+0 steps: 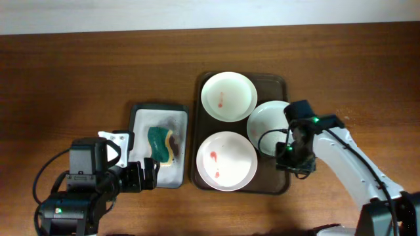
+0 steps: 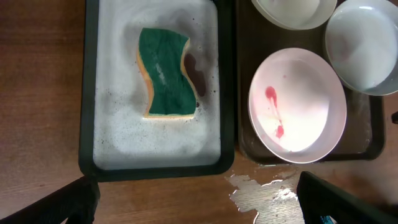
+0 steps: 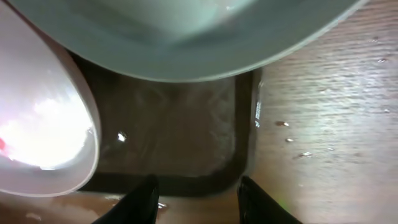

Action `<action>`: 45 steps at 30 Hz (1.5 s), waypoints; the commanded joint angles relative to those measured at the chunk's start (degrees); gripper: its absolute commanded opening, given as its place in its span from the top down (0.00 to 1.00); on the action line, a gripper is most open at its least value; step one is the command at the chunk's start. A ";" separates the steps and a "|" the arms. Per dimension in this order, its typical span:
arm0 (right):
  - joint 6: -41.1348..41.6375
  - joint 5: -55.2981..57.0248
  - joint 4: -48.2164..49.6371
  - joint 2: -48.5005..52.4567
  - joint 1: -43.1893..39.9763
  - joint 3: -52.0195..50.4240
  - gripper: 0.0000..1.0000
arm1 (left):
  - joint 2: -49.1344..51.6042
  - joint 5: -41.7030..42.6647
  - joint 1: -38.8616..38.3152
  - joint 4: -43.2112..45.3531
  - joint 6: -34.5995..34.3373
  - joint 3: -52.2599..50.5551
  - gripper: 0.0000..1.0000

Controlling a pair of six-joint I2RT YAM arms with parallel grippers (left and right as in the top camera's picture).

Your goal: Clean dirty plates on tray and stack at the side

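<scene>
Three white plates lie on the dark brown tray (image 1: 282, 82). The far plate (image 1: 228, 96) has faint red spots. The near plate (image 1: 226, 160) has red sauce smears and also shows in the left wrist view (image 2: 297, 104). The right plate (image 1: 269, 121) looks clean and fills the top of the right wrist view (image 3: 186, 37). My right gripper (image 1: 293, 159) is open and empty just above the tray's near right corner (image 3: 239, 168), beside the right plate. My left gripper (image 1: 139, 177) is open and empty at the near edge of the sponge tray.
A grey-white sponge tray (image 1: 141, 115) left of the brown tray holds a green and yellow sponge (image 1: 163, 145), also in the left wrist view (image 2: 166, 71). A water puddle (image 2: 261, 190) lies on the wooden table in front of the trays.
</scene>
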 commanded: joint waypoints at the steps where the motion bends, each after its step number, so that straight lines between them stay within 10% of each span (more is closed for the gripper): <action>1: -0.81 1.55 0.63 -0.94 -0.61 -1.81 0.56 | -0.33 0.13 0.09 0.79 0.13 0.98 0.00; 11: -7.41 -2.78 12.94 -0.90 -10.23 -10.12 0.52 | -0.33 -1.49 0.09 2.01 0.33 0.98 0.00; 18: -7.82 -2.95 21.97 -0.90 -10.12 -17.11 0.96 | -0.33 -1.49 0.09 2.10 0.31 0.98 0.01; 45: -21.90 12.15 26.03 -0.87 -9.11 -17.25 0.96 | -0.31 -1.44 0.09 3.08 0.31 0.98 0.00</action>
